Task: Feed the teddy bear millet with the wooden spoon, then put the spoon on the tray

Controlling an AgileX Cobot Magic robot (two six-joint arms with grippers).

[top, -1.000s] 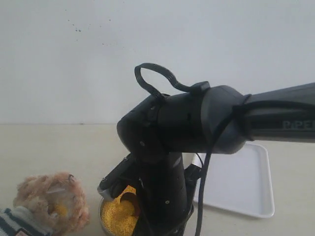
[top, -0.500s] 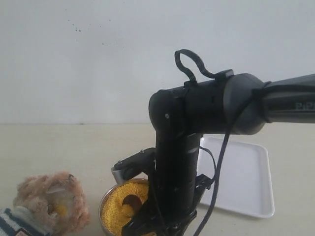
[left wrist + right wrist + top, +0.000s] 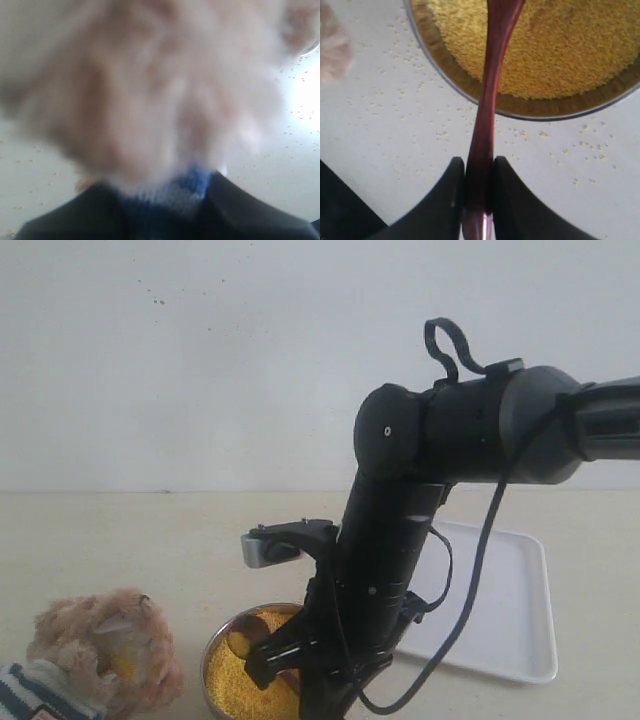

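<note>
The outside camera sits well above the desk (image 3: pixel 120 530) at the near edge, and faces across to the bare far wall (image 3: pixel 200 360); my right arm (image 3: pixel 460 430) crowds its middle. My right wrist camera looks down past my right hand (image 3: pixel 479 165), along the wooden spoon (image 3: pixel 492 75), from close above the desk, and shares the bowl (image 3: pixel 207 665) of millet (image 3: pixel 230 685) with it. My left wrist camera is so near the teddy bear (image 3: pixel 150 90) that fur blurs everything; that bear shows at the outside view's near left

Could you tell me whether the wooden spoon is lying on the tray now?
No, the right gripper clamps the wooden spoon by its handle, over the millet.
</note>
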